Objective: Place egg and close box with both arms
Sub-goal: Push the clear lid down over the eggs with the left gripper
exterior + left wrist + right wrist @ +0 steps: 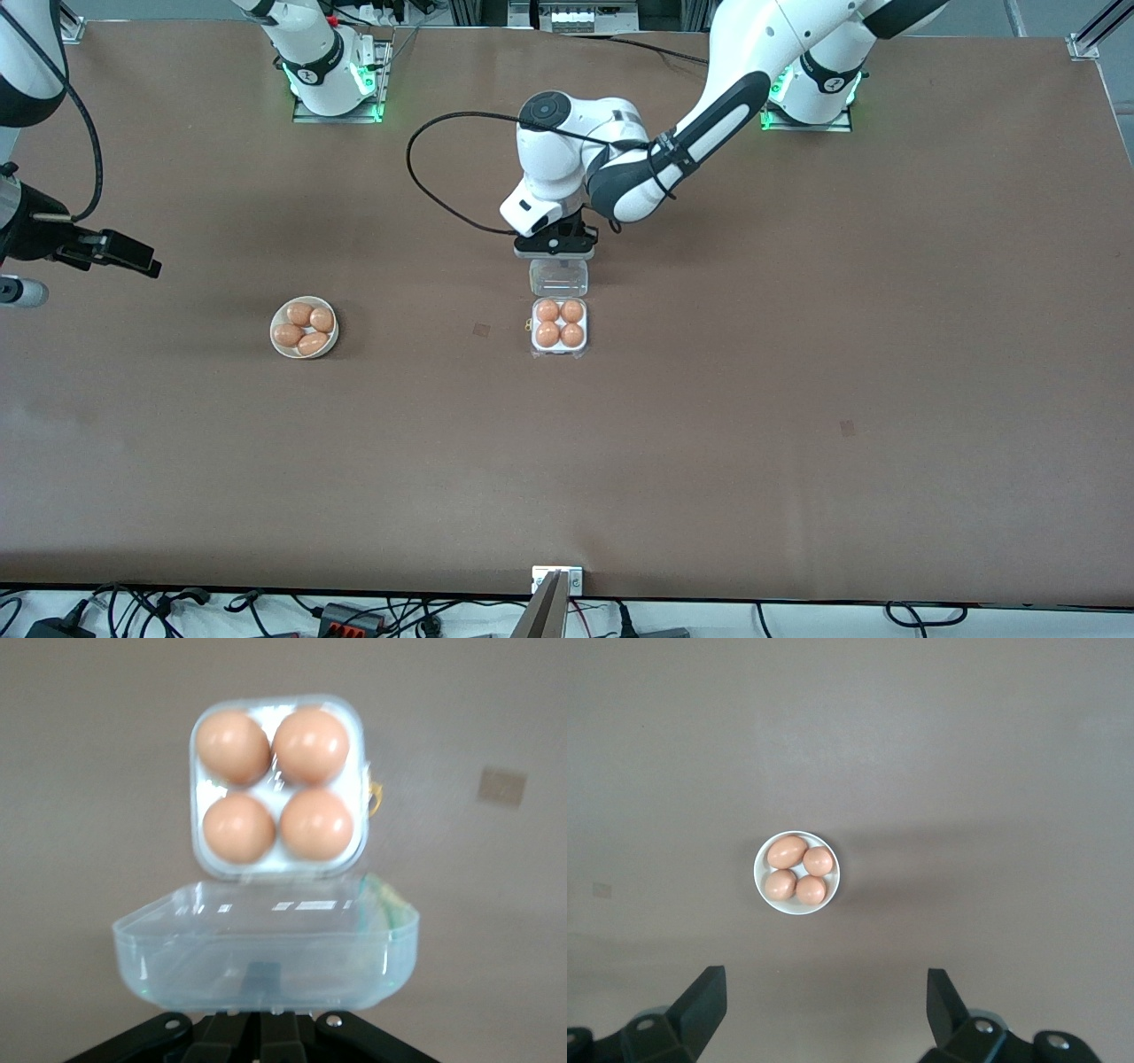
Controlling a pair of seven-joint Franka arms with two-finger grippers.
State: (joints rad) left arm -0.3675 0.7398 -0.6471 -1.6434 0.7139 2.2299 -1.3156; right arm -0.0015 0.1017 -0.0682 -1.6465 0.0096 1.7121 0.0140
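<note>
Left wrist view: left gripper (263,1005) jaws at box (276,788) lid (266,957), grip unclear.

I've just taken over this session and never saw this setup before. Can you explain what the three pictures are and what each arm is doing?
You have two white robot arms at a brown table. The wide picture looks down from across the table; the other two come from cameras on each arm's wrist.

The left hand is at the open transparent lid of the small clear-plastic egg box; whether it grips the lid I cannot tell. All four cells hold orange-brown eggs, and the lid is not yet closed.

The right hand waits open in the air, toward the right arm's end of the table. Its camera looks down on the round white bowl, which holds four more eggs.
</note>
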